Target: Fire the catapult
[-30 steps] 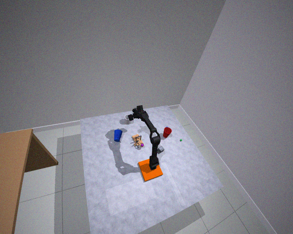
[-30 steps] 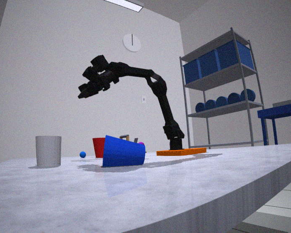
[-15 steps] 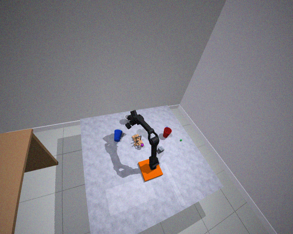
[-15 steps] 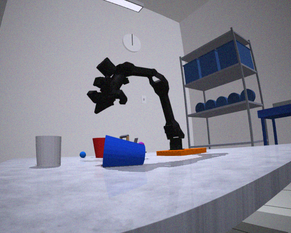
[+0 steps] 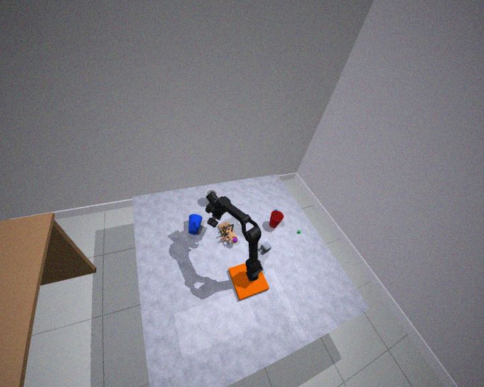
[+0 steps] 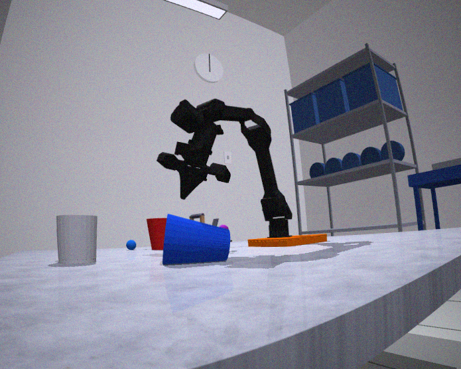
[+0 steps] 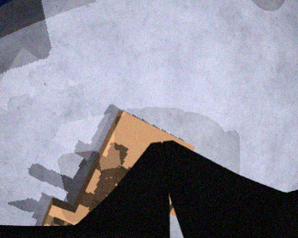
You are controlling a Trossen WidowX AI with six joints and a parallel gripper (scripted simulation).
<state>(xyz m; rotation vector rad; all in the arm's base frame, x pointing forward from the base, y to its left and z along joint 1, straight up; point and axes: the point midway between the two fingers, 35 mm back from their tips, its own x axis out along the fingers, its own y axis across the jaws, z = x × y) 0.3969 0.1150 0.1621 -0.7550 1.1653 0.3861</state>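
The wooden catapult (image 5: 223, 228) (image 6: 201, 219) (image 7: 136, 127) stands mid-table, partly behind the fingers in the wrist view. A purple ball (image 5: 235, 239) (image 6: 223, 226) is at its end toward the arm's base; whether it sits in the catapult's cup I cannot tell. The white mug (image 6: 76, 241) stands upright at the far side; in the top view the arm hides most of it. My gripper (image 6: 183, 197) (image 7: 162, 152) points down above the catapult, well clear of it, with the fingertips together and nothing between them.
A blue cup (image 5: 194, 225) (image 6: 197, 242) lies on its side near the catapult. A red cup (image 5: 276, 219) (image 6: 156, 234) stands beyond it, with a blue ball (image 6: 131, 244) nearby. A green ball (image 5: 299, 232) and a small grey block (image 5: 265, 248) lie to the right in the top view.
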